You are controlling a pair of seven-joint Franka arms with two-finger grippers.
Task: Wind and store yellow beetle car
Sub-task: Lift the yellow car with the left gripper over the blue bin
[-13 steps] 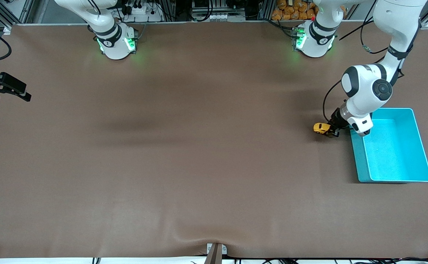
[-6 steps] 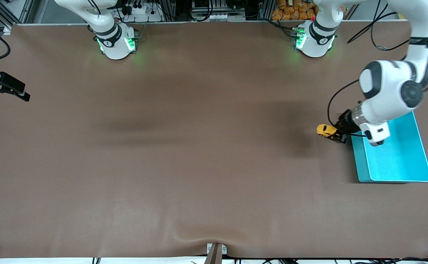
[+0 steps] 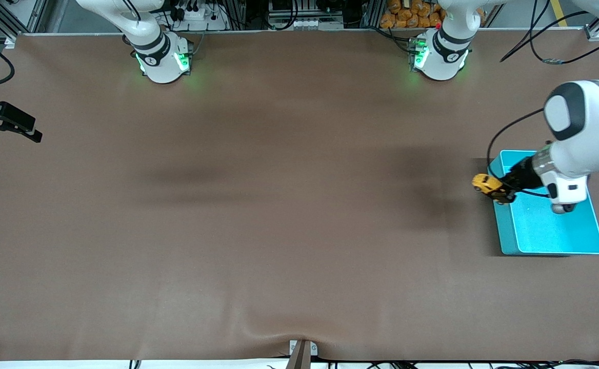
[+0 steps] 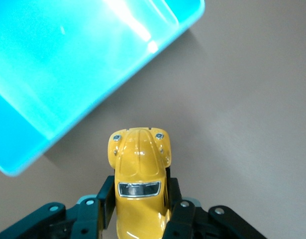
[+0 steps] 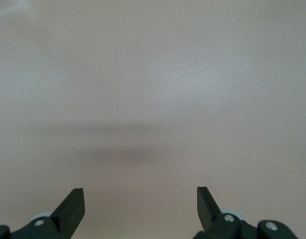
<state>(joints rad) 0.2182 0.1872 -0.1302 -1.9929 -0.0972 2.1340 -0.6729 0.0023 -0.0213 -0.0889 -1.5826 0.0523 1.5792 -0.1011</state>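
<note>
Yellow beetle car (image 3: 486, 183) clamped in the left gripper (image 3: 504, 191) above the turquoise bin's (image 3: 556, 249) rim, at the left arm's table end, right gripper (image 5: 140, 201) spread wide, idle over bare brown cloth (image 3: 279, 230).

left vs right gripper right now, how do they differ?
Load: the left gripper is shut on the yellow beetle car; the right gripper holds nothing.
Fingers: the left's press against the car's sides; the right's are spread wide.
Place: the left hangs over the turquoise bin's rim toward the left arm's end; the right waits over bare table at the right arm's end.
Shared: both have dark two-finger hands.
</note>
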